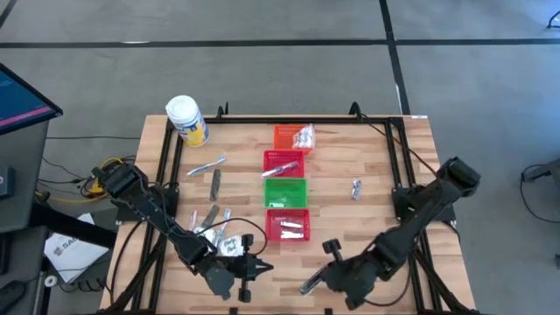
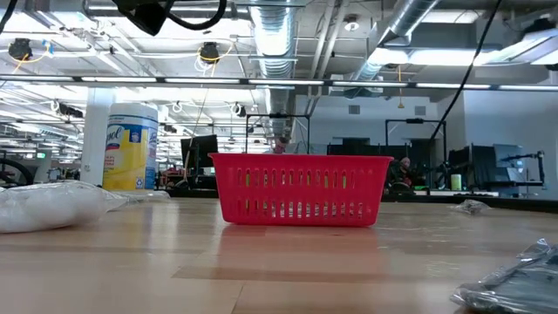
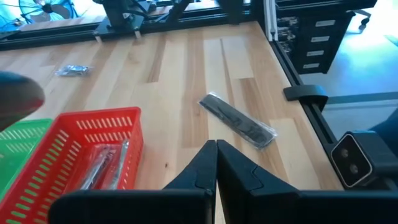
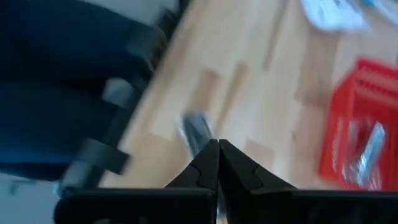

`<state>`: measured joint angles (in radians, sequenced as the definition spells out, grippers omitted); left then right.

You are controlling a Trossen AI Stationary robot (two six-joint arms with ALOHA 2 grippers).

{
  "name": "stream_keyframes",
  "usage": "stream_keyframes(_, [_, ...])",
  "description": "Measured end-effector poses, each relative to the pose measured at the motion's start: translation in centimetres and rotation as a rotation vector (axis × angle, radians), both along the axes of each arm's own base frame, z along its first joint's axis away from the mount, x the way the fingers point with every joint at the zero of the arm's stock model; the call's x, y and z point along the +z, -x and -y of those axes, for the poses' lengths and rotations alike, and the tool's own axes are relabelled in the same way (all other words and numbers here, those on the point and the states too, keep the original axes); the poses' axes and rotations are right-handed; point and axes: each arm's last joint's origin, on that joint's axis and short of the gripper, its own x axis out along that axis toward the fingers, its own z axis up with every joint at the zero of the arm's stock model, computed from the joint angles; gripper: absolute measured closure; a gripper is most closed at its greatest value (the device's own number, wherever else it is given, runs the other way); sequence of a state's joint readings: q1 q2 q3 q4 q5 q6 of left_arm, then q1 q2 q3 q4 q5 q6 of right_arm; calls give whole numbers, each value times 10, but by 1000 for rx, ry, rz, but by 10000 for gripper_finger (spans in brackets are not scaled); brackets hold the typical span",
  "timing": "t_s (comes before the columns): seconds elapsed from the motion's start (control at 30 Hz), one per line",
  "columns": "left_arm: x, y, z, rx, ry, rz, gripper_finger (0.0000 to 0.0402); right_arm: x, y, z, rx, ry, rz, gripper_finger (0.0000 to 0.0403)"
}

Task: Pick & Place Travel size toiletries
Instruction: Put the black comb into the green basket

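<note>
The left hand (image 1: 254, 269) hangs low over the near edge of the bench (image 1: 367, 223), left of the middle, its two dark fingers (image 3: 205, 171) pressed flat together with nothing between them. Just beside it, on the far-left side, lies a clear sachet (image 1: 229, 246) with dark print, and a little farther off a loose cluster of slim silvery and pale items (image 1: 208, 219).

The right hand (image 1: 325, 276) sits near the bench's near edge, right of the middle, its fingers (image 4: 211, 168) also pinched shut and holding nothing. A dark flat strip (image 3: 236, 120) lies on the wood between the two hands, close to the right one; in the right wrist view it shows as a blurred grey shape (image 4: 196, 130) just beyond the fingertips, and whether they touch it cannot be told.

Down the middle of the bench runs a row of four small mesh baskets. The nearest red basket (image 1: 288, 224) holds a few silvery wrapped pieces (image 3: 106, 163); beyond it come the green basket (image 1: 285, 192), a second red basket (image 1: 284, 162) with a slim item inside, and the orange basket (image 1: 287, 136) with a clear packet (image 1: 304, 136) resting on its right rim.

On the left half lie a dark strip (image 1: 215, 181) and a slim pale toothbrush-like piece (image 1: 206, 164). A small silvery packet (image 1: 356, 187) lies alone on the right half. A large white jar (image 1: 186, 119) with a yellow label stands at the far left corner.
</note>
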<state>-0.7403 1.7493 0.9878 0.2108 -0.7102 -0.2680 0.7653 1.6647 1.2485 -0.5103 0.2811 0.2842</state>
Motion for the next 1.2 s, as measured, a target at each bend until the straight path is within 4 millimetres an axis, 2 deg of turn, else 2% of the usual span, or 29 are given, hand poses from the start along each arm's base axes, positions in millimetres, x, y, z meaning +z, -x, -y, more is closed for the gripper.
stream_keyframes(0.07, [0, 0, 0, 0, 0, 0, 402, 1, 3, -5, 63, -70, 38, 403])
stream_keyframes(0.17, [0, 0, 0, 0, -1, 0, 402, -11, 6, -9, 122, -154, 44, 403])
stream_keyframes(0.4, [1, 0, 0, 0, 5, 7, 402, -69, 13, 7, 24, -196, -84, 403])
stream_keyframes(0.73, [1, -1, -1, 3, 10, 13, 402, -106, -10, 26, 32, -277, -222, 403])
stream_keyframes(0.93, [1, -1, 1, -1, 10, 13, 402, -107, -17, 35, 12, -278, -225, 403])
stream_keyframes(1.2, [1, -1, 1, -1, 9, 12, 402, -113, -10, 41, -49, -192, -298, 403])
